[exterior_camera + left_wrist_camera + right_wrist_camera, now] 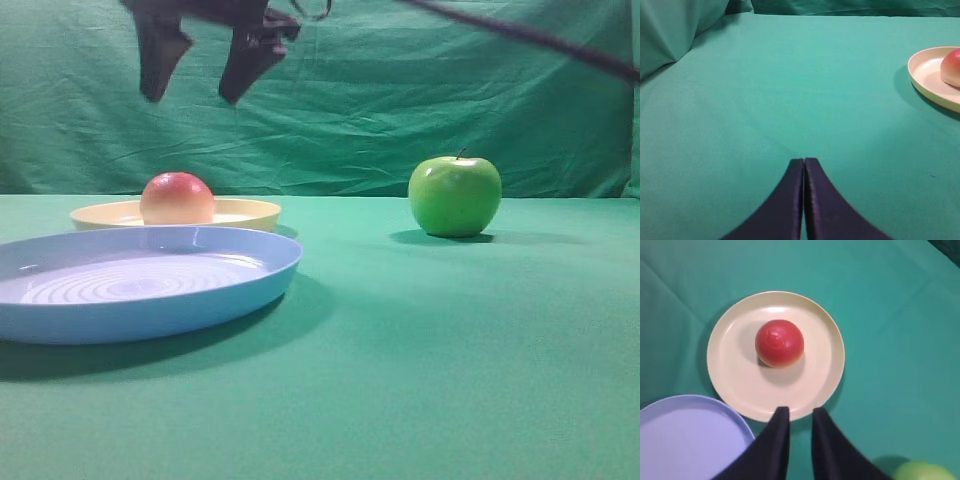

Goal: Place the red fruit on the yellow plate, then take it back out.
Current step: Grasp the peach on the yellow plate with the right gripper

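We see a large light blue ringed plastic plate (140, 285), a glossy green apple (454, 196), green cloth tabletop (450, 350).

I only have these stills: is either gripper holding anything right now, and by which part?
Nothing is held. The red fruit lies free on the yellow plate; the right gripper hangs above it, empty. The left gripper is shut on nothing.

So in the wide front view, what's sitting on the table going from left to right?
Blue plate → red fruit on the yellow plate → green apple.
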You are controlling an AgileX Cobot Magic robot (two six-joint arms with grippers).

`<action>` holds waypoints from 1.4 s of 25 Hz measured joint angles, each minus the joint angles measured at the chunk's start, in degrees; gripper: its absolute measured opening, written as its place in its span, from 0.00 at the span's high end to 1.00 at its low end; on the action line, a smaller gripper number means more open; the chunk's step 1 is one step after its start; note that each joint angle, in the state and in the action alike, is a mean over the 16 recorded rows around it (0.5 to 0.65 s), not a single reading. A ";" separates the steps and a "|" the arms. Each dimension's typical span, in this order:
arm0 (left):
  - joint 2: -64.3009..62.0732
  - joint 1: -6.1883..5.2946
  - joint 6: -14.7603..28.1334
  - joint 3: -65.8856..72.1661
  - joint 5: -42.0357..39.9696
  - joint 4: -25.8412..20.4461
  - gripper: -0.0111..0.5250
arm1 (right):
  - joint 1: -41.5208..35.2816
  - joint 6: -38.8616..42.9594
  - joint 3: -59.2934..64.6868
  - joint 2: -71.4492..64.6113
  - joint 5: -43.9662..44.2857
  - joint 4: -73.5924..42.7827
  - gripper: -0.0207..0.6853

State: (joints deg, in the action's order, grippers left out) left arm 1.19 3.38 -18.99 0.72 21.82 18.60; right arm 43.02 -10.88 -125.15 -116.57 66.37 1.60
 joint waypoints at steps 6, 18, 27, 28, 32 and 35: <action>0.00 0.00 -0.01 0.00 0.00 0.00 0.98 | -0.08 5.23 1.36 8.88 5.13 -4.33 0.94; 0.00 0.00 -0.01 0.00 0.00 0.00 0.98 | -0.08 11.07 17.20 28.04 5.63 -7.95 0.97; 0.00 0.00 -0.01 0.00 0.00 0.00 0.98 | -0.08 14.09 32.93 41.71 4.89 -8.81 0.97; 0.00 0.00 -0.01 0.00 0.00 0.00 0.98 | -0.08 14.52 34.38 43.11 4.82 -9.12 0.97; 0.00 0.00 -0.01 0.00 0.00 0.00 0.98 | -0.20 16.15 39.87 49.08 3.86 -10.83 0.97; 0.00 0.00 -0.01 0.00 0.00 0.00 0.98 | -0.95 17.23 44.32 54.14 1.62 -12.21 0.97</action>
State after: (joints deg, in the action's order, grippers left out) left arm 1.19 3.38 -19.01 0.72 21.82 18.60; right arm 42.07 6.35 -80.83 -62.43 67.99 -10.61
